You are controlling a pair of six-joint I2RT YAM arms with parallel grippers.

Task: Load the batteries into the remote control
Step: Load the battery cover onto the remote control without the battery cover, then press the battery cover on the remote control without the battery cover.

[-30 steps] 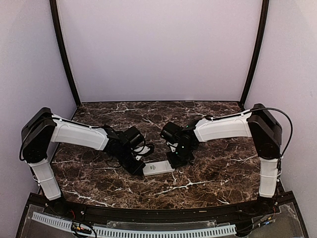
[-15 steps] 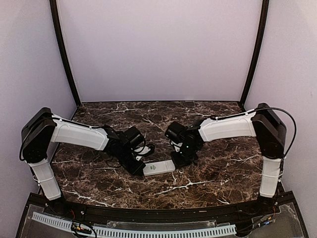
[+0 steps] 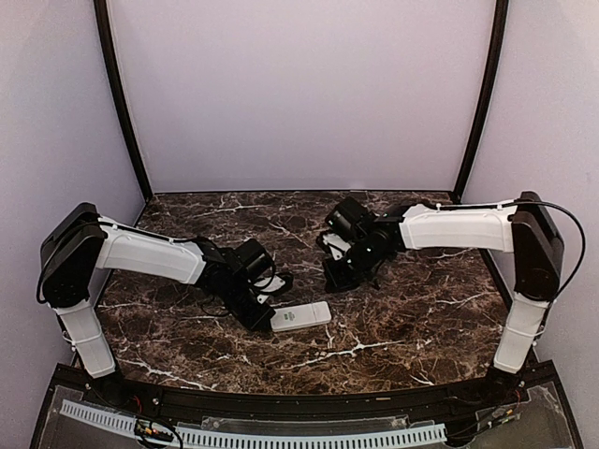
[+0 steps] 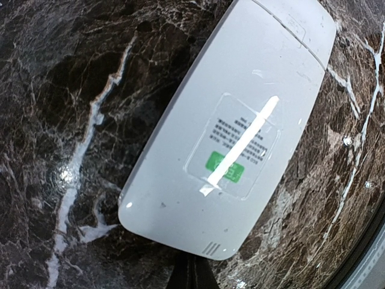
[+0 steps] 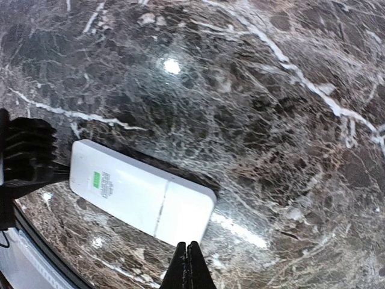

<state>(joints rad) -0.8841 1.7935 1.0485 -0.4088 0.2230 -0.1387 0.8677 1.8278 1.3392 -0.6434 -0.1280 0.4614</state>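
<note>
The left arm stands with its elbow high at 9 o'clock of the table (image 3: 421, 318), and its white forearm goes down toward the middle. The left gripper (image 3: 265, 321) is low at the tabletop, with its fingers (image 4: 183, 280) pressed together and nothing between them. The tips sit at the 9 o'clock end of the remote control (image 3: 300, 316); I cannot tell if they really touch it.

The right arm is sharply bent at its elbow, high at 3 o'clock, and its forearm reaches toward the centre. The right gripper (image 3: 334, 278) hangs above the table, at 1 o'clock from the remote control and apart from it. Its fingers (image 5: 179, 274) are also clenched on nothing.

The remote control lies flat a little toward 6 o'clock from the table's middle. Its plain back is up and carries a label (image 4: 231, 147) with a green patch. The print on the label is too small to read, and a bright reflection crosses it. In the left wrist view, the far end of the remote control is cut off by the picture edge.
</note>
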